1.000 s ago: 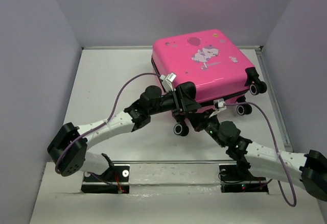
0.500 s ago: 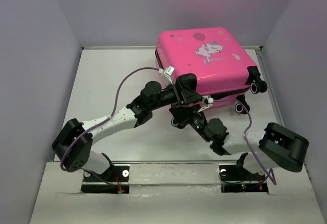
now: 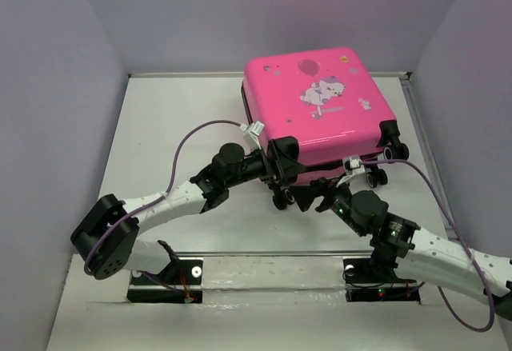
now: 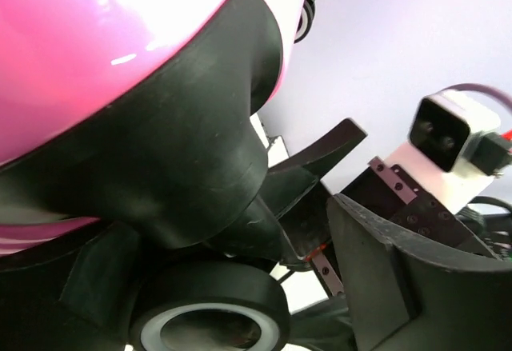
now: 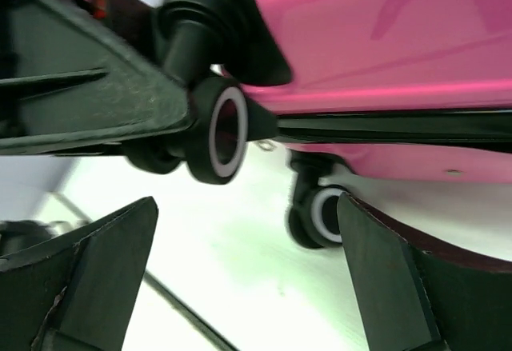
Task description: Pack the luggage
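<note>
Pink luggage (image 3: 320,103), lid down, zip unverified; my right gripper (image 5: 244,231) jaws gape empty; left gripper (image 3: 282,163) jaws I cannot tell.

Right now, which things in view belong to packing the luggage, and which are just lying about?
For the job:
luggage, print side up
left arm, jaws at its near edge
right arm, jaws open beside its wheels

Just there:
table
purple cables
base plates

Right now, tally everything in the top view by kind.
Pink suitcase: 1
Robot arms: 2 (left arm, right arm)
Total: 3
</note>
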Robot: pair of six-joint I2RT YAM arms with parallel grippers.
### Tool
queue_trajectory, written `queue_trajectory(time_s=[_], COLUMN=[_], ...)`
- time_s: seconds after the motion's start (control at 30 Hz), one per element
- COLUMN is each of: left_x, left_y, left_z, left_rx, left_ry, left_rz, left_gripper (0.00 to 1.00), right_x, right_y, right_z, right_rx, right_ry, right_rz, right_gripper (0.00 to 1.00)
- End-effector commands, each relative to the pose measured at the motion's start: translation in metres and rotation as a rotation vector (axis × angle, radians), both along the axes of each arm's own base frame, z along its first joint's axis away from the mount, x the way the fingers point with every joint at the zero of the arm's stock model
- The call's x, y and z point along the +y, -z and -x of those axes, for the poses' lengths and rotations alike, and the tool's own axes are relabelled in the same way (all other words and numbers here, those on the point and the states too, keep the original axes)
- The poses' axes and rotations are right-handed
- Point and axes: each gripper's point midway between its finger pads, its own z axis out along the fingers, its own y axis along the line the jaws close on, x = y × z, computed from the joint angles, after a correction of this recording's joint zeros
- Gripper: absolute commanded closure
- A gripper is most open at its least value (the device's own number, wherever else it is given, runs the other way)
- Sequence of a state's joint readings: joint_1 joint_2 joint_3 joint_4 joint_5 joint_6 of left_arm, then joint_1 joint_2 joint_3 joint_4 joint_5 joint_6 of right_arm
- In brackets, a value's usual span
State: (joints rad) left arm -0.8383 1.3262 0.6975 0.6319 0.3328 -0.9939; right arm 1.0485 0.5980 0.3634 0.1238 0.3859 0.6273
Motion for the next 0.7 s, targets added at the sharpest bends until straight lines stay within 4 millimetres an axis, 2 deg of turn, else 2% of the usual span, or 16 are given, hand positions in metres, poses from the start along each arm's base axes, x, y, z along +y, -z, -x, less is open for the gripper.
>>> queue_trajectory(time_s=[0.0, 0.07, 0.1, 0.13, 0.27, 0.3, 0.4, 0.43, 0.47, 0.53, 0.6, 0.67], left_x=[0.002, 0.000, -0.001, 0.000, 0.008, 0.008, 0.010, 0.010, 0.010, 0.011, 0.012, 0.013], left_y=[-0.081, -0.073, -0.071, -0.069, -0.057, -0.055, -0.053, -0.052, -0.052, -0.051, -0.052, -0.053], left_z=[-0.005, -0.007, -0.008, -0.009, -0.014, -0.014, -0.016, -0.016, -0.017, -0.018, -0.019, -0.018], left_rx=[-0.190, -0.173, -0.170, -0.165, -0.162, -0.162, -0.165, -0.162, -0.164, -0.164, -0.170, -0.174], left_ry=[0.028, 0.050, 0.051, 0.051, 0.019, 0.018, 0.005, 0.005, 0.003, -0.008, -0.017, -0.019], left_rz=[0.238, 0.227, 0.224, 0.219, 0.196, 0.192, 0.188, 0.186, 0.186, 0.184, 0.184, 0.186], left_gripper=[0.06, 0.04, 0.04, 0.03, 0.03, 0.03, 0.02, 0.02, 0.02, 0.02, 0.02, 0.02], right_x=[-0.009, 0.002, 0.004, 0.009, 0.024, 0.025, 0.035, 0.037, 0.042, 0.048, 0.053, 0.056], right_y=[0.033, 0.029, 0.019, 0.022, -0.014, -0.013, -0.030, -0.031, -0.025, -0.033, -0.032, -0.044], right_z=[-0.009, -0.019, -0.021, -0.024, -0.030, -0.029, -0.034, -0.036, -0.039, -0.043, -0.051, -0.061], right_rx=[0.051, 0.047, 0.027, 0.026, -0.045, -0.046, -0.077, -0.082, -0.078, -0.085, -0.103, -0.134], right_ry=[0.024, 0.026, 0.029, 0.026, 0.000, -0.007, -0.019, -0.019, -0.023, -0.021, -0.008, 0.035], right_rz=[0.340, 0.388, 0.373, 0.396, 0.337, 0.342, 0.339, 0.349, 0.382, 0.373, 0.391, 0.382], right_gripper=[0.00, 0.00, 0.00, 0.00, 0.00, 0.00, 0.00, 0.00, 0.00, 0.00, 0.00, 0.00])
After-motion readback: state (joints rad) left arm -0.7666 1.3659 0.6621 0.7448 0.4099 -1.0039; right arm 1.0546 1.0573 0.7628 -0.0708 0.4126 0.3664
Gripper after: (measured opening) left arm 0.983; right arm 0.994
